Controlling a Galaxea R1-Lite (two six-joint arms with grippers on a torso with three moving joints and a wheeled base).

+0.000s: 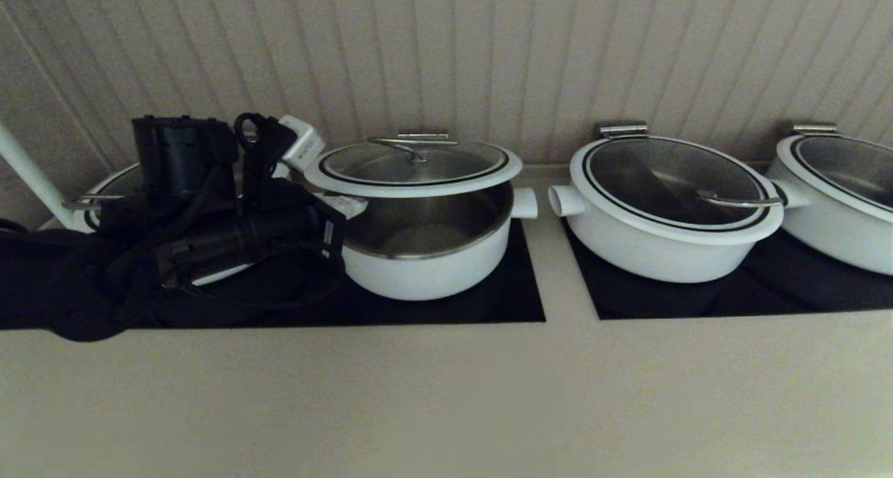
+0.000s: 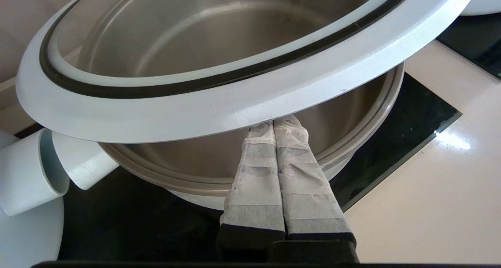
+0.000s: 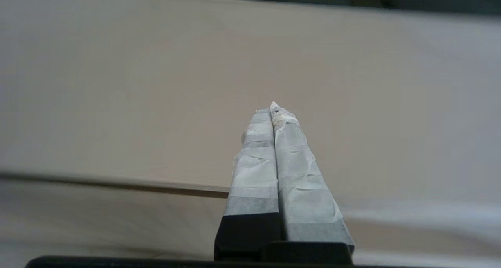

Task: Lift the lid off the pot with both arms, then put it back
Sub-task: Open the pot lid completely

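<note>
Lid [image 1: 413,165]: glass, rigid, breakable, likely heavy; tilted up at front, back edge still on pot [image 1: 425,251].
Left gripper [image 2: 273,124]: jaws closed together, tips under white rim.
Right gripper [image 3: 274,110]: jaws closed, empty, over worktop [image 3: 117,84].
Hold: rim, one side only.

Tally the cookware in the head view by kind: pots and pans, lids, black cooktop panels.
White pots and pans: 4 (one mostly hidden)
Glass lids: 4
Black cooktop panels: 2
Total: 10
</note>
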